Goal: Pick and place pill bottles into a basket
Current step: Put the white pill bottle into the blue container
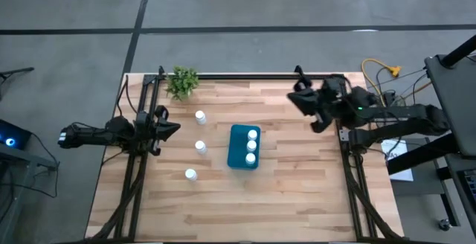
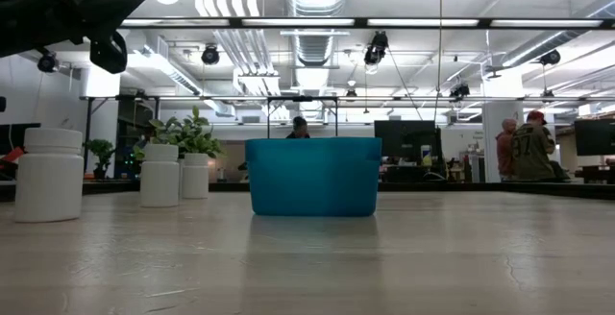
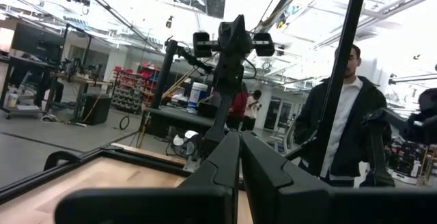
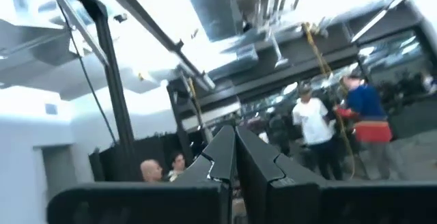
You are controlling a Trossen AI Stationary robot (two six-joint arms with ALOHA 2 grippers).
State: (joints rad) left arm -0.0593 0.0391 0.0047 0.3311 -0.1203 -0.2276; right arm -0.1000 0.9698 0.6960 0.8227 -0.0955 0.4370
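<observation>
Closest bottle (image 2: 50,174) sits on the surface (image 1: 297,192) with two more; three are inside the basket (image 1: 236,155), so halfway. Left end effector (image 1: 169,129) and right end effector (image 1: 297,100) are both closed, empty.

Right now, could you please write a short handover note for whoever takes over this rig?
Left gripper: shut, empty, parked at the table's left edge.
Right gripper: shut, empty, raised near the far right corner.
Basket: mid-table, three pill bottles inside.
Loose bottles: three stand upright left of the basket.
Done: three of six placed. Left: the three loose bottles.
</observation>
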